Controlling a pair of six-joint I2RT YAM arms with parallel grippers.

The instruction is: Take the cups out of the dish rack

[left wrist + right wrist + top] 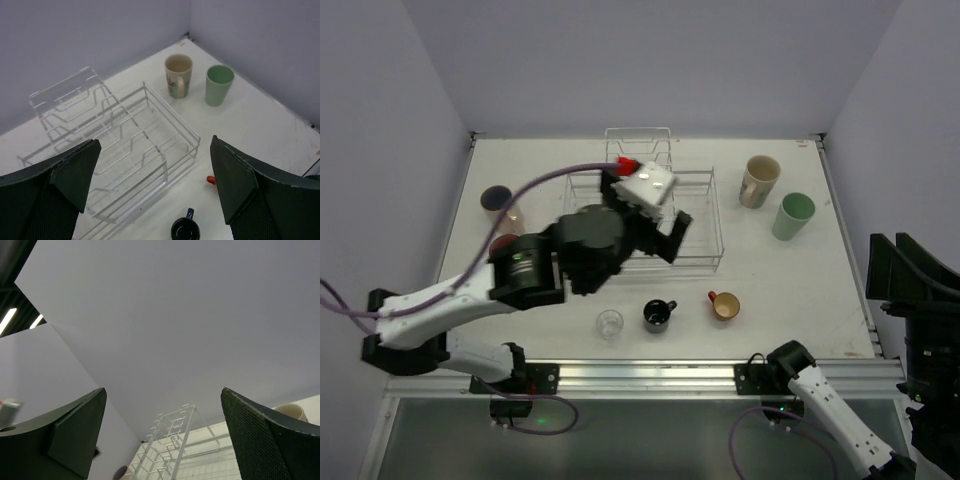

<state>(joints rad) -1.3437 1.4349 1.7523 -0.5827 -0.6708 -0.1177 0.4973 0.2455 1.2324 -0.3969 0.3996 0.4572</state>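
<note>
The left arm (470,295) reaches from the near-left corner across the bench (800,290) and holds the left pincer (155,140) above the dish rack (700,215), over its near-left part; its two dark fingers (75,172) are spread wide and pinch nothing; in the wrist view the rack's wire basket lies below and between them. The rack sits mid-bench towards the far wall (650,60), its taller tine section on the far side; every cup in view stands on the bench outside it. To the right of the rack stands the cream mug (760,180), and just beside it, nearer and further right, the mint-green tumbler (792,216), both upright. Along the near side of the rack three small pieces form a row, apart from one another: the clear glass (610,323) on the left, the dark-blue mug (659,315) in the middle, the orange-red mug (724,305) on the right. Near the left edge of the bench stands a pink tumbler (497,198); a second pink tumbler (504,243) sits just nearer, partly hidden by the left arm. The right pincer (163,390) is off the bench's right side, tilted up at the wall, its fingers (75,430) spread apart with nothing between them; the rack's tines show low in its view.
</note>
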